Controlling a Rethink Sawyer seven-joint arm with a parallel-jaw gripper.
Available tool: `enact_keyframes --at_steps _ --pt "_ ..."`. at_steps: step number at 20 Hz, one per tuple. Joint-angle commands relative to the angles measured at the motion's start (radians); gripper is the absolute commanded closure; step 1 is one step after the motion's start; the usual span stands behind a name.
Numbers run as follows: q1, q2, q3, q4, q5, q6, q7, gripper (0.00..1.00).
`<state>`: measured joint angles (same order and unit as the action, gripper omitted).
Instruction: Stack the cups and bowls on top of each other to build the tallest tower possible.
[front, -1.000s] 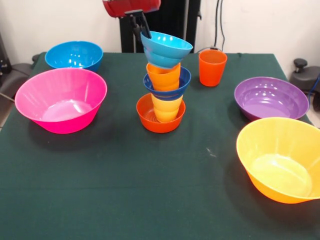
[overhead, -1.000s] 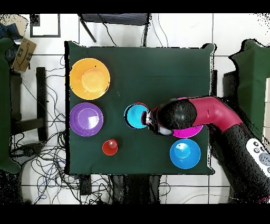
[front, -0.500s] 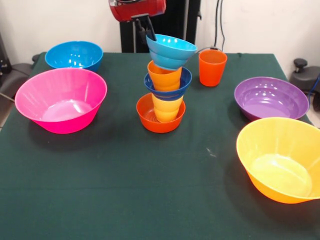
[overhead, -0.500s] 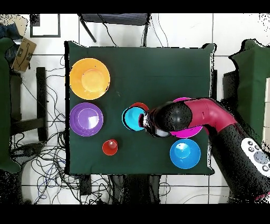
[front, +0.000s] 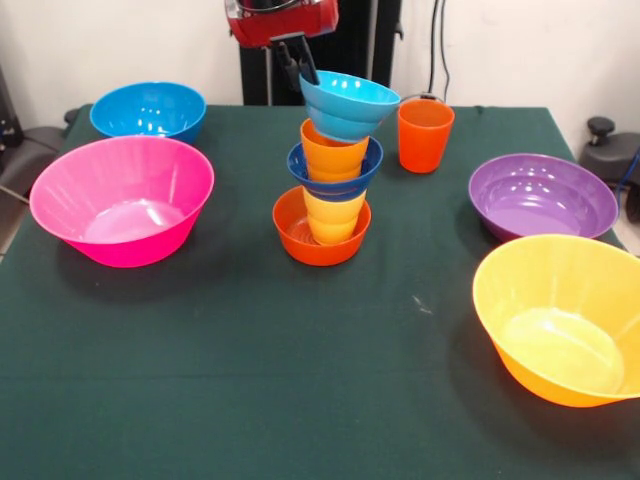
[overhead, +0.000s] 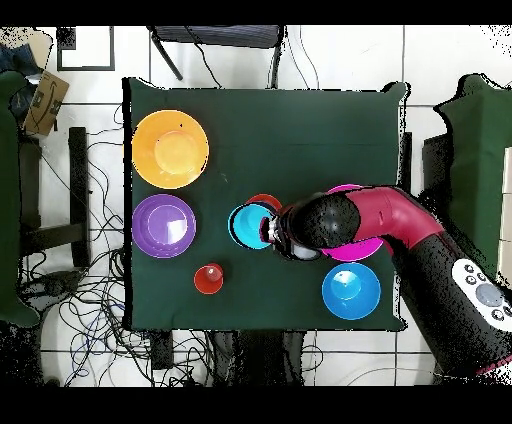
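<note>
tilted cyan bowl (front: 349, 103) atop light orange cup (front: 332, 158)

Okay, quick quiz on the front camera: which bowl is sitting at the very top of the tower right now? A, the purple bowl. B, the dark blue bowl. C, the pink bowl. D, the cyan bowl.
D: the cyan bowl sits tilted atop the light orange cup, with the pincer at its rim; the dark blue bowl is lower in the tower.
</note>
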<state>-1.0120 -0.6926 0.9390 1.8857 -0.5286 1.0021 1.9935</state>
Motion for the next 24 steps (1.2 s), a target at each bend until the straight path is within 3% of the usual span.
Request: enact_keyframes --at_steps 1,24 --pt "0.029 0.027 0.002 0.050 -0.064 0.018 -0.227 1.00" --pt "0.028 0.004 -0.048 0.050 -0.069 0.071 -0.188 1.00"
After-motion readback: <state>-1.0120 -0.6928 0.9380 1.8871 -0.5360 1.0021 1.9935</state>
